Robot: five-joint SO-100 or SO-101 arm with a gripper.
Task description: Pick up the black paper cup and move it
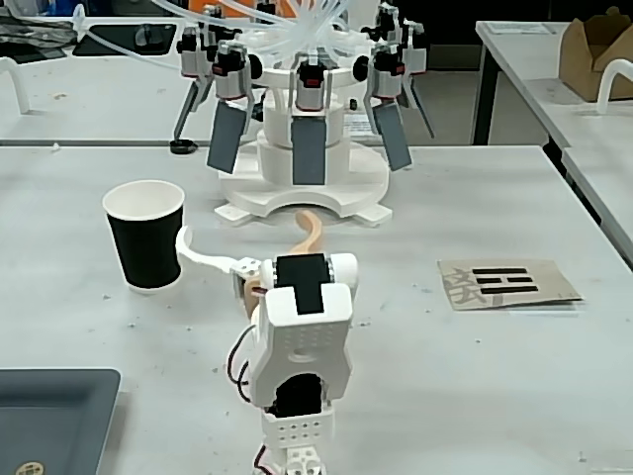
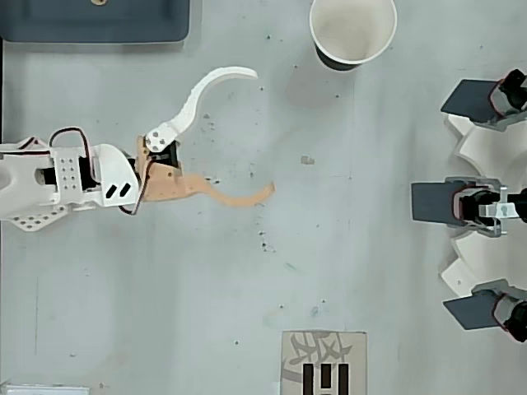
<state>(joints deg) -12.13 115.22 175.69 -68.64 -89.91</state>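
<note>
The black paper cup stands upright on the grey table, left of the arm in the fixed view and at the top edge in the overhead view, showing its white inside. My gripper is open wide and holds nothing. Its white curved finger reaches toward the cup, and the overhead view shows a gap between its tip and the cup. The tan finger points forward. In the fixed view the gripper sits just right of the cup, low over the table.
A white machine with several dark paddles stands behind the gripper, at the right edge in the overhead view. A card with black bars lies to the right. A dark tray sits near the arm's base.
</note>
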